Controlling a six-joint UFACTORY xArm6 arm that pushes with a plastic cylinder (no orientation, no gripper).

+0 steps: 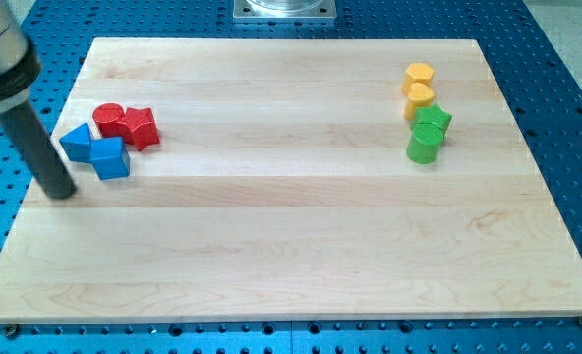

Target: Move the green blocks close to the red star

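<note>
A green star (434, 121) and a green cylinder (422, 146) sit touching at the view's right side of the wooden board (291, 246). The red star (141, 127) lies at the view's upper left, touching a red cylinder (108, 118) on its left. My tip (63, 192) rests near the board's left edge, just below and left of a blue triangle (76, 143), far from the green blocks.
A blue cube (110, 157) sits beside the blue triangle, just below the red blocks. Two yellow blocks (419, 75) (420, 97) stand directly above the green star. A metal arm base (285, 9) is at the view's top.
</note>
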